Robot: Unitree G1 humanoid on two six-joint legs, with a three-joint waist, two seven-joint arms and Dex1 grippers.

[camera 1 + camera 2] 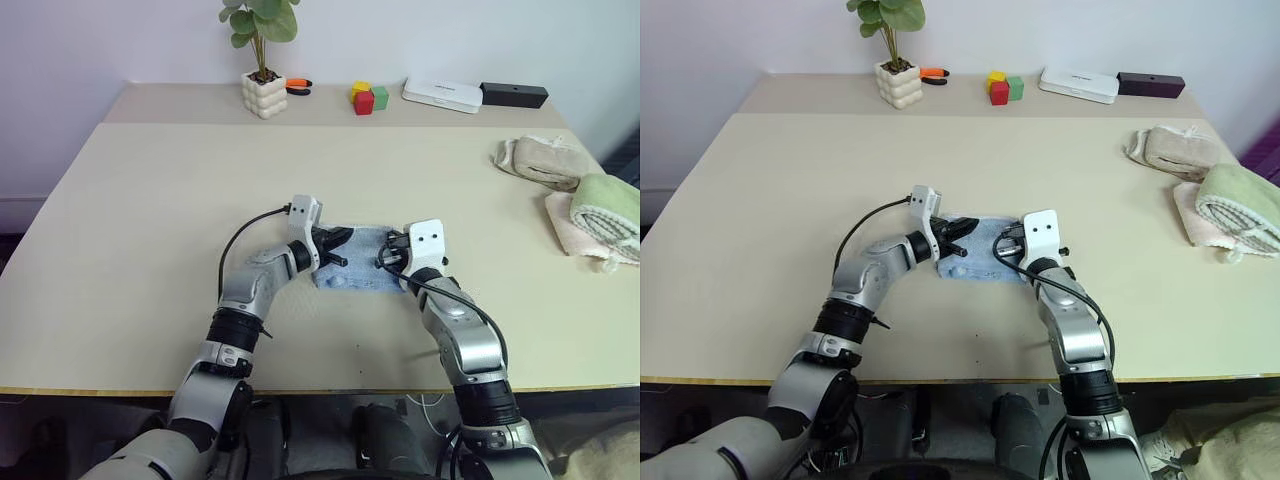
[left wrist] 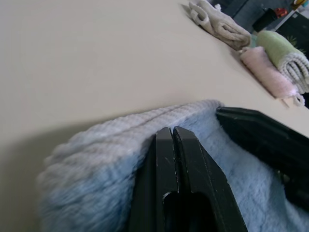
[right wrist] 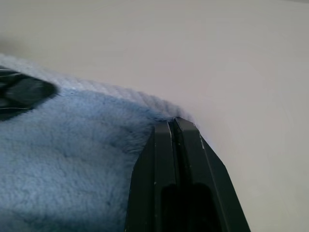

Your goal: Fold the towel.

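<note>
The towel (image 1: 362, 268), light blue terry with a pale stitched edge, lies folded into a small rectangle near the table's front middle. My left gripper (image 1: 338, 246) rests on its left end, fingers shut. In the left wrist view this gripper (image 2: 172, 129) has its tips at the towel's (image 2: 96, 159) layered far edge, and no cloth shows between the fingers. My right gripper (image 1: 392, 250) lies shut on the towel's right end. In the right wrist view its tips (image 3: 172, 121) reach the towel's (image 3: 72, 159) far corner. The two grippers sit close together, angled in toward each other.
A beige rolled towel (image 1: 540, 160) and a green ribbed towel (image 1: 610, 205) on pink cloth lie at the right edge. Along the back stand a potted plant (image 1: 264, 93), coloured blocks (image 1: 368, 97), a white box (image 1: 442, 95) and a black box (image 1: 514, 95).
</note>
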